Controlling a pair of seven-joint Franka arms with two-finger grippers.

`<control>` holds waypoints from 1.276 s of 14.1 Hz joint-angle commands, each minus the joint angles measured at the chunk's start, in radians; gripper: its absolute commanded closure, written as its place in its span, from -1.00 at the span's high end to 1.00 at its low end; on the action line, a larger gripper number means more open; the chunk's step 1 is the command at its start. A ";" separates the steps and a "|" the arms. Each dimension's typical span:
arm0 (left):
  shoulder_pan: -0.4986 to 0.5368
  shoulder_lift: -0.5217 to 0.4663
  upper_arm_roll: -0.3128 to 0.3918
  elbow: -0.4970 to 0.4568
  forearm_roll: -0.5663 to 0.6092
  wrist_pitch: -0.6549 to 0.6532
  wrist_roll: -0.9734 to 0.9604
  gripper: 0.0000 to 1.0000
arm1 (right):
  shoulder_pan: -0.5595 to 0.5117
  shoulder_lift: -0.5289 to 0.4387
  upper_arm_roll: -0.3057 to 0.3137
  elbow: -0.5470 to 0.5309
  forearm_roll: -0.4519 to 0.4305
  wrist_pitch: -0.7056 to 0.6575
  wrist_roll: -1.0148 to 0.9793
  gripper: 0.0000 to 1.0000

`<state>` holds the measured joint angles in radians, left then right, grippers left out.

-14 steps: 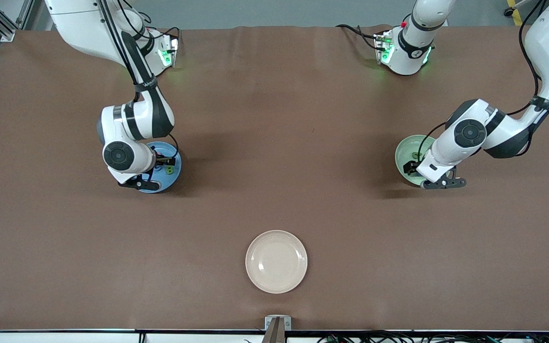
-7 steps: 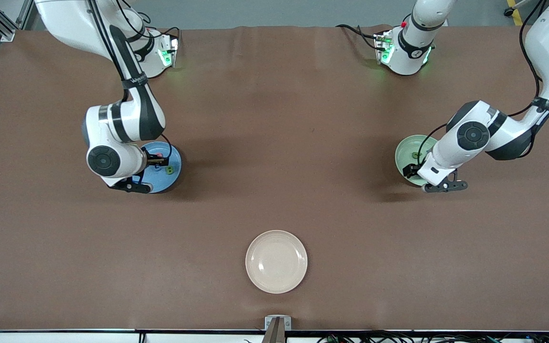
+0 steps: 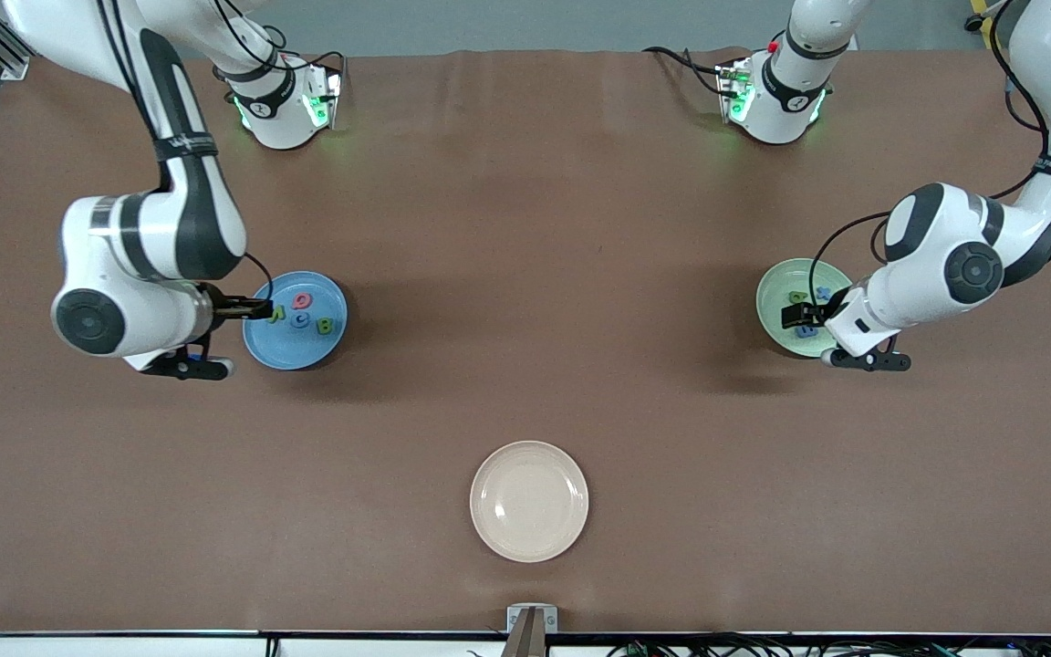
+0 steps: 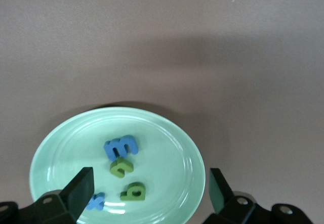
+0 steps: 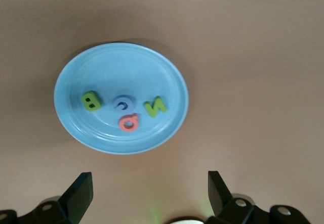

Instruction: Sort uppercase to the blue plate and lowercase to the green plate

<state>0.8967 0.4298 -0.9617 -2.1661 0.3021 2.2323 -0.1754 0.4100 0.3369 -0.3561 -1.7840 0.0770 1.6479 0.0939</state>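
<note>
- Your right claw is spread wide with nothing in it, hanging over the counter just off the rim of the blue plate, at the right arm's end.
- Your left claw is the same deal: wide apart, empty, over the edge of the green plate at the left arm's end.
- All four capitals sit flat in the blue plate: the green B, blue C, pink-red Q and green N. C and Q are touching; the other two are just beside them.
- The lowercase bunch is in the green plate: blue m, the green u/n shape touching it, the green round-bowl letter and blue x well inside the rim.
- So the sorting looks done to me.
- If you do need to re-grab one: I'd guess these are featherweight, squishy foam. Pinch across the flat outer sides, gently, or they'll likely squash or pop out.
- The plates look glossy, so letters probably slide if nudged.
- The cream plate sits empty, nearest the front camera.
</note>
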 commanded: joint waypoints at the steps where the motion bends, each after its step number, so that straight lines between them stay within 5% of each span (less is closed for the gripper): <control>1: -0.071 -0.169 0.083 -0.018 -0.168 -0.008 0.158 0.99 | -0.072 -0.035 0.014 0.073 -0.013 -0.089 -0.092 1.00; 7: -0.061 -0.307 0.132 0.064 -0.218 -0.107 0.247 0.99 | -0.096 -0.185 0.014 0.078 -0.114 -0.105 -0.135 1.00; 13: -0.054 -0.332 0.152 0.409 -0.262 -0.469 0.248 0.99 | -0.094 -0.295 0.016 0.090 -0.111 -0.128 -0.132 1.00; 18: -0.048 -0.370 0.149 0.532 -0.270 -0.646 0.244 0.99 | -0.097 -0.236 0.017 0.300 -0.106 -0.189 -0.134 1.00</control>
<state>0.8428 0.0933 -0.8125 -1.6462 0.0512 1.6257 0.0484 0.3231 0.0578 -0.3487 -1.5747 -0.0205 1.5130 -0.0323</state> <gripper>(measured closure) 0.000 0.000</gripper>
